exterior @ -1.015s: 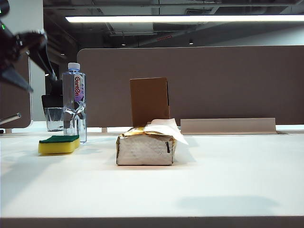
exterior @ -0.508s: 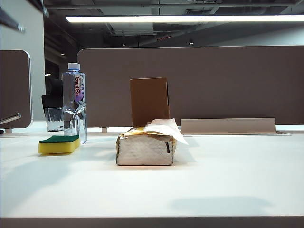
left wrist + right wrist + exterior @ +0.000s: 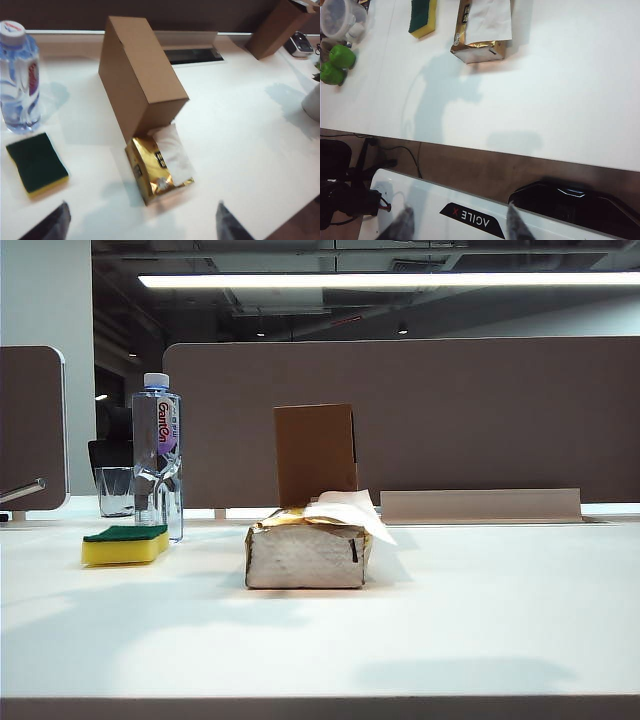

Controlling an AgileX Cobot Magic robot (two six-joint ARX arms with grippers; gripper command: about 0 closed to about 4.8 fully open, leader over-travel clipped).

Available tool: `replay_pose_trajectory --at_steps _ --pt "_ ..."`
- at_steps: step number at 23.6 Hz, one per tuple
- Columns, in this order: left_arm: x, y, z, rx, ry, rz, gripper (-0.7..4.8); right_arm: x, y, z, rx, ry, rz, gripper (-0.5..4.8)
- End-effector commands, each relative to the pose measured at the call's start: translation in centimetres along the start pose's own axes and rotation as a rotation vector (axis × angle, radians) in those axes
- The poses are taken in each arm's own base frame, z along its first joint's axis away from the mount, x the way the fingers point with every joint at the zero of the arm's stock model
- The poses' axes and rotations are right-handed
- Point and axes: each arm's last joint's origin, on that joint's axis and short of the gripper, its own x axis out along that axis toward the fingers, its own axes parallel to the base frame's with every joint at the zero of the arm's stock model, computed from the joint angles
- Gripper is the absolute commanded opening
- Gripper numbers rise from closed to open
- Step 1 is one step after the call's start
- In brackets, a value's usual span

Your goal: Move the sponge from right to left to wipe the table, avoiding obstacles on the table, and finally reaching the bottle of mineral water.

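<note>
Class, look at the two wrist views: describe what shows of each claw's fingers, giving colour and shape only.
Only fingertips show. The left claw has two dark grey, blurred, tapering fingertips. The right claw has two similar grey fingertips. No cables or markings are visible on them.

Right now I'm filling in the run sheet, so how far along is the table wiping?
It looks finished. The sponge lies on the table beside the water bottle, left of the tissue pack and cardboard box. Nothing is in hand: the left gripper is open and empty above the table, and the right gripper hangs open off its front edge. Nothing appears left.
</note>
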Motion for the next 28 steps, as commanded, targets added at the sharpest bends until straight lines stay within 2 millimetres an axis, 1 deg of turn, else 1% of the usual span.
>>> replay_pose_trajectory --at_steps 1,4,9,10,17,19,21,23,24,26,28 --pt "-1.2 -1.1 -1.0 -0.014 0.036 -0.010 3.73 -0.1 0.1 0.1 -0.010 -0.007 0.007 2.39" --pt "-2.1 -1.9 -1.9 -0.038 0.069 -0.012 3.73 -0.1 0.1 0.1 -0.010 -0.006 0.009 2.39" --pt "-3.9 -3.5 -3.4 0.030 0.100 -0.015 3.73 -0.1 0.2 0.0 -0.024 0.008 0.022 2.39" --pt "-4.6 -4.2 -3.9 0.045 0.093 -0.016 3.72 -0.1 0.2 0.0 -0.024 0.010 0.027 2.39" --pt "-6.8 -6.1 -5.0 0.094 0.037 -0.014 3.72 -0.1 0.3 0.2 -0.039 -0.009 0.031 2.39" --pt "-7.6 -6.8 -5.5 0.115 0.014 0.000 3.72 -0.1 0.3 0.5 -0.079 -0.037 0.031 2.39" --pt "-8.5 -7.4 -6.1 0.148 -0.020 0.059 3.71 -0.1 0.5 0.9 -0.110 -0.078 0.036 2.39" --pt "-9.4 -7.9 -6.6 0.191 -0.048 0.160 3.71 -0.3 0.6 1.4 -0.164 -0.160 -0.013 2.39" --pt "-9.9 -8.1 -6.9 0.216 -0.065 0.234 3.71 -0.6 0.6 1.5 -0.199 -0.217 -0.065 2.39" --pt "-10.6 -8.4 -7.2 0.253 -0.112 0.327 3.71 -1.1 0.6 1.8 -0.245 -0.318 -0.155 2.39" --pt "-11.1 -8.8 -7.8 0.292 -0.168 0.332 3.62 -1.8 0.8 1.8 -0.291 -0.427 -0.232 2.39"
